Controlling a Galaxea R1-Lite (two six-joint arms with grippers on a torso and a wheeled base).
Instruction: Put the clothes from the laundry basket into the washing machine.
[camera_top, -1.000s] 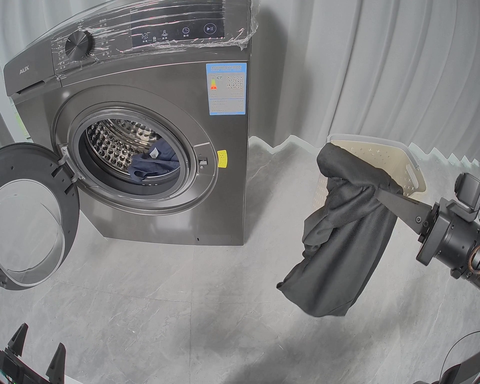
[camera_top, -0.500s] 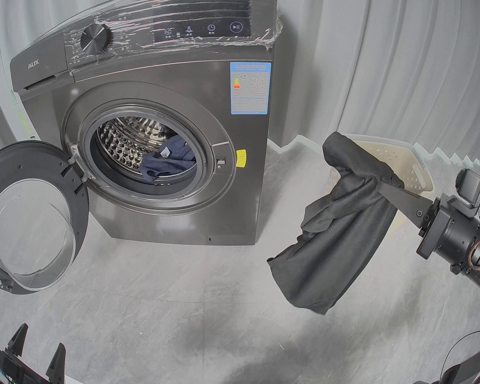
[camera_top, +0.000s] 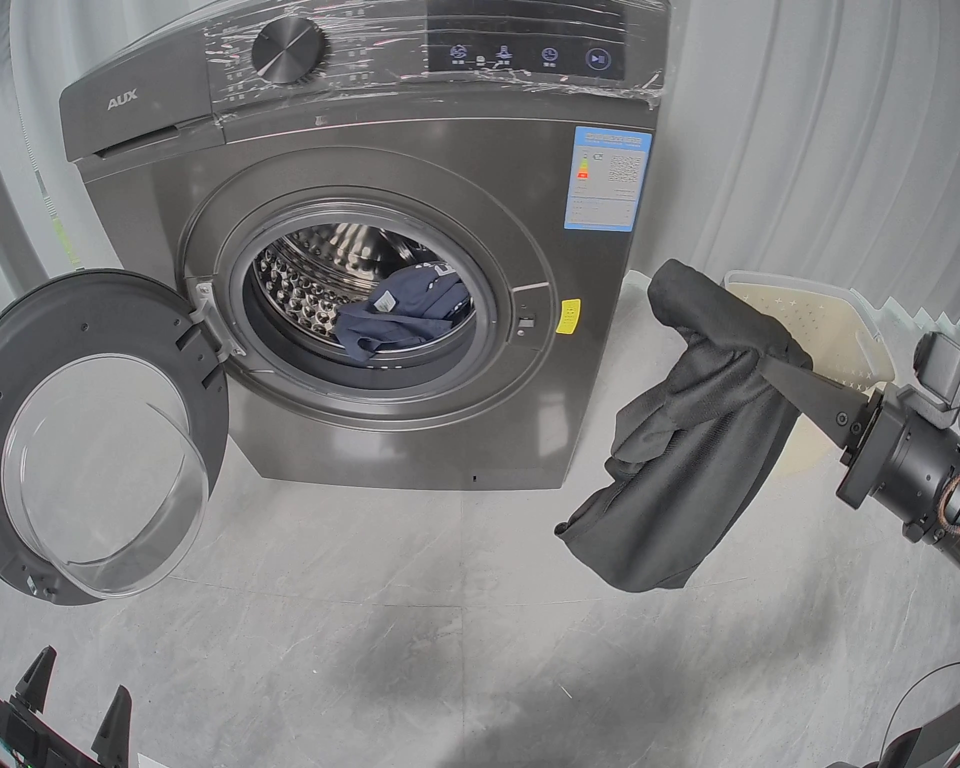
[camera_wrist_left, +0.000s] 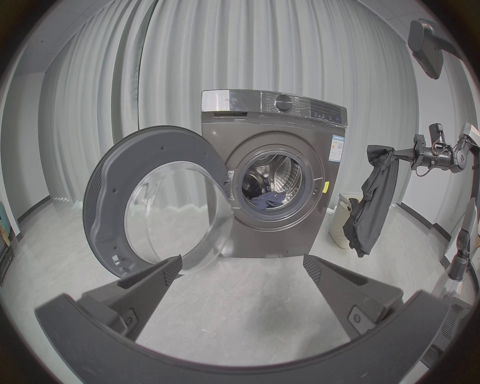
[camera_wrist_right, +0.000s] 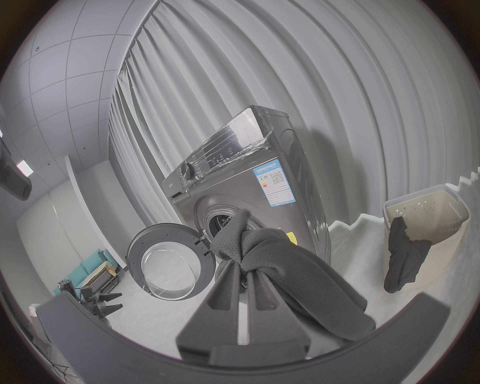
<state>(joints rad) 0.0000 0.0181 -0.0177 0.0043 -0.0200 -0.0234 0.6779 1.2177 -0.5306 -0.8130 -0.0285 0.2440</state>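
Head view: right pincer (camera_top: 785, 380) clamped on a bunched fold of the dark garment (camera_top: 690, 470), which hangs free below it, likely lifted for carrying. Just beyond the pincer, the laundry basket (camera_top: 840, 320); well off to its left, the washing machine (camera_top: 400, 150), door (camera_top: 100, 430) swung wide to receive.

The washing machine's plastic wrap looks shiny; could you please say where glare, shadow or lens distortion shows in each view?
Head view: glare streaks the plastic wrap on the washing machine. Left wrist view: fisheye bows the curtains, corners black. Right wrist view: same bowing behind the dark garment; the washing machine shadows the curtains beside it.
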